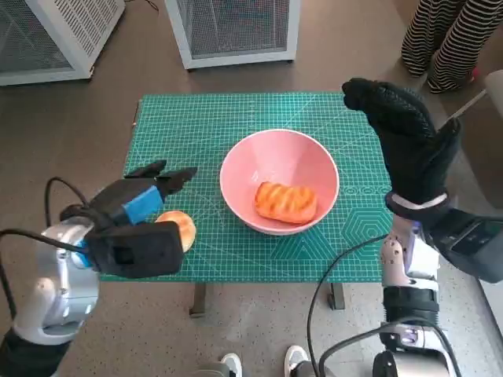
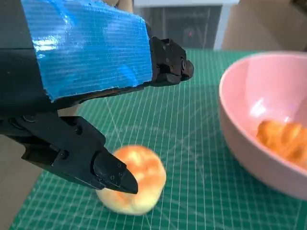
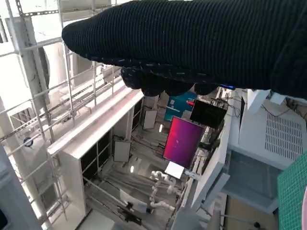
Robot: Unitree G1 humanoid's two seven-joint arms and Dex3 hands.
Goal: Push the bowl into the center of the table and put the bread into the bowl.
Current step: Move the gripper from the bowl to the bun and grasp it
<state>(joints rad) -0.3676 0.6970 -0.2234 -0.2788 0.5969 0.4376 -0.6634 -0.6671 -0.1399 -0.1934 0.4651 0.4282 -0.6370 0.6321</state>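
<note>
The pink round bowl (image 1: 280, 181) stands about at the middle of the green tabletop (image 1: 196, 118) and already holds one orange glazed bread (image 1: 286, 201). I judge the step is now the second, round pale bread roll (image 1: 178, 229). My left hand (image 1: 134, 224) hovers just above it, fingers apart, holding nothing; next I must lower and close on it. My right hand (image 1: 405, 137) is raised, empty, fingers together

Head view: even, bright overhead light; soft short shadows under bowl (image 1: 280, 182). Wide-angle bending at 12 and 3 o'clock edges. Left wrist view: glare on blue tape (image 2: 86, 45) at 10 o'clock; near fingers sharp, bowl rim blurred. Right wrist view: blown-out white at 9 o'clock.
</note>
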